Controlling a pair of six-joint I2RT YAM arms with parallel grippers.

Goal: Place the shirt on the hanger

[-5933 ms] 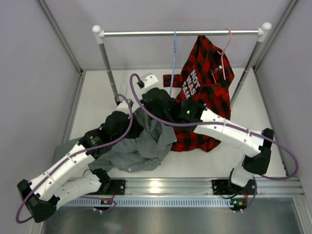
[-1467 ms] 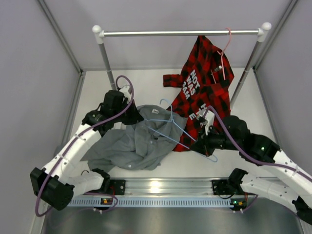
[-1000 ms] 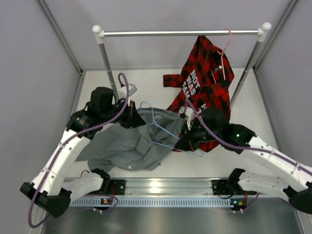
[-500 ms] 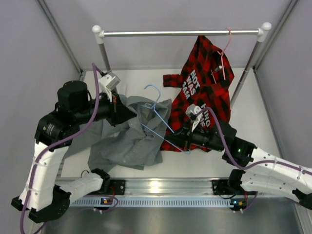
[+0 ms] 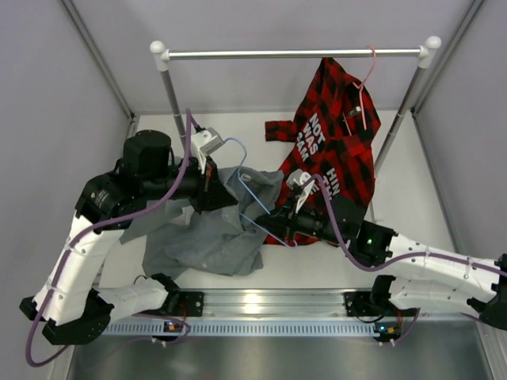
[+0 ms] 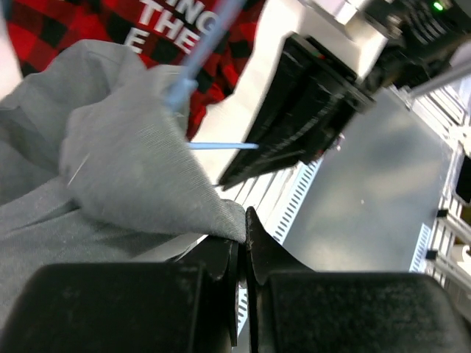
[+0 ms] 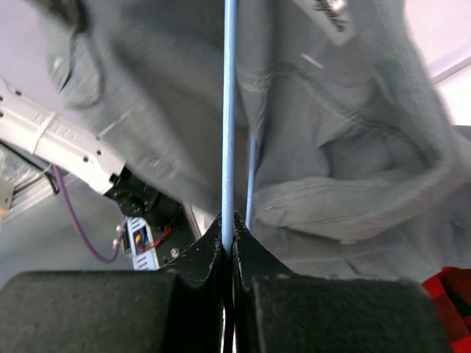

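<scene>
The grey shirt [image 5: 207,236] hangs bunched from my left gripper [image 5: 219,195], which is shut on a fold of its fabric [image 6: 140,173] above the table's left half. The light-blue wire hanger [image 5: 248,188] stands tilted, its hook [image 5: 234,145] up by the left wrist and its lower part against the shirt. My right gripper [image 5: 279,219] is shut on one hanger wire [image 7: 229,110] low down, right of the shirt. In the right wrist view the shirt [image 7: 338,147] fills the background behind the two blue wires. In the left wrist view my jaws [image 6: 243,229] pinch the cloth's edge.
A red-and-black plaid shirt [image 5: 333,134] on a pink hanger [image 5: 368,67] hangs from the metal rail [image 5: 293,54] at the back right, its hem reaching the table behind my right arm. Rail posts [image 5: 176,107] stand at both ends. Grey walls close both sides.
My left gripper has lifted the shirt, swinging left and then back toward the middle. My right gripper has carried the hanger left, into the shirt; the hook now sits by the left wrist.
</scene>
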